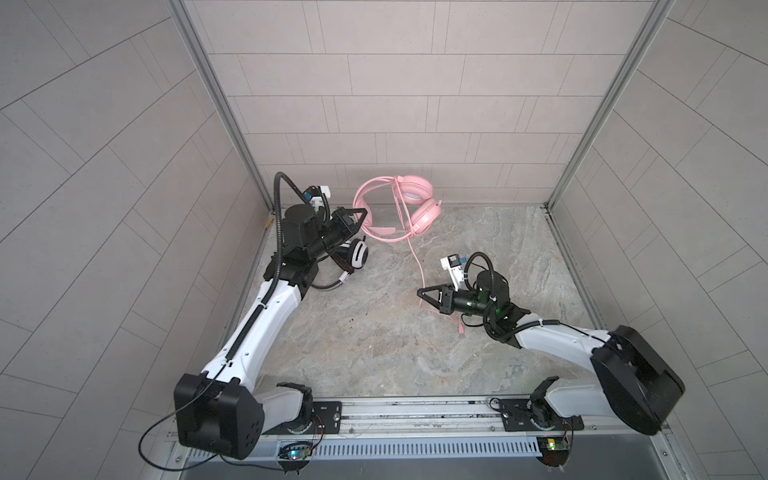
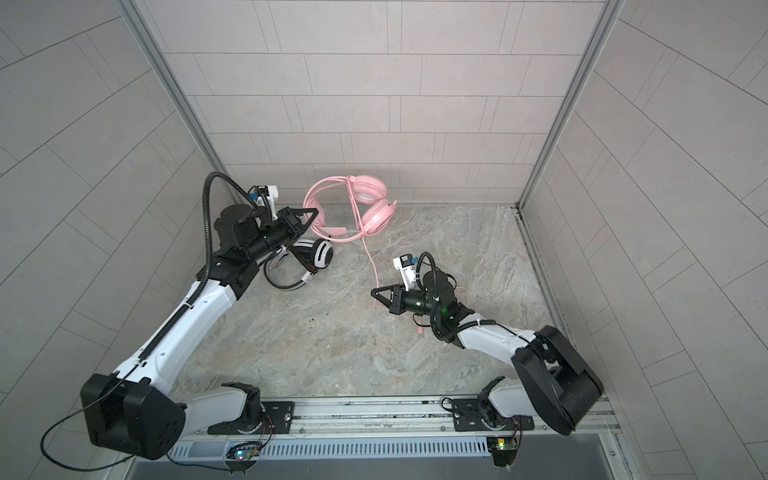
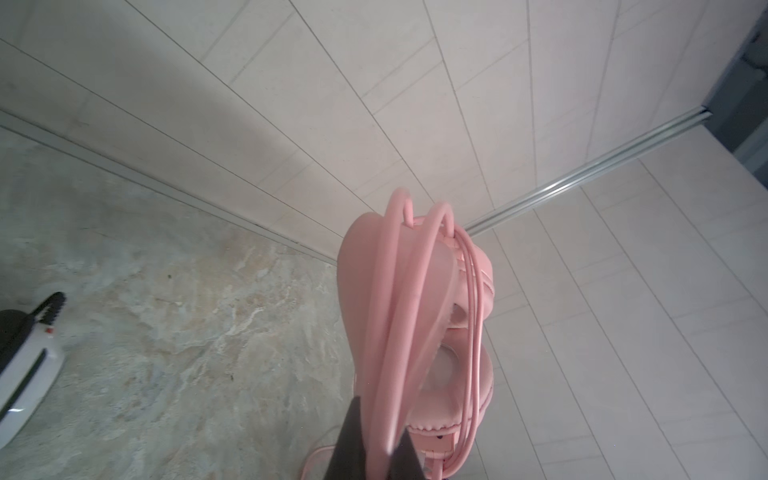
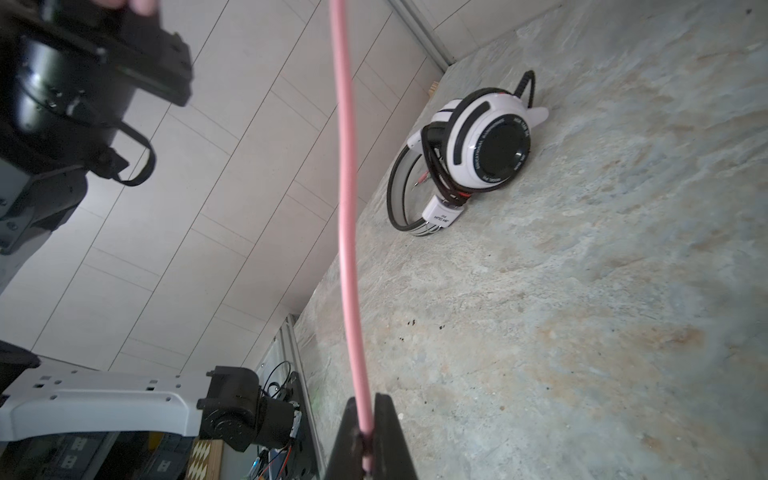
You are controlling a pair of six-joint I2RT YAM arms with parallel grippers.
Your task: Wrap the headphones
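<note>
In both top views, your left gripper is clamped on the band of the pink headset, propped by the back wall. Your right gripper pinches the pink cable, well out from the earcups. Keep the line lightly taut as you carry it round; slack would likely slip off.

The left wrist view shows the jaws closed on the band, wound turns lying just beyond them.

The right wrist view shows the cable nipped between shut tips, that forearm low and level. The striped headset lies wrapped, well ahead.
</note>
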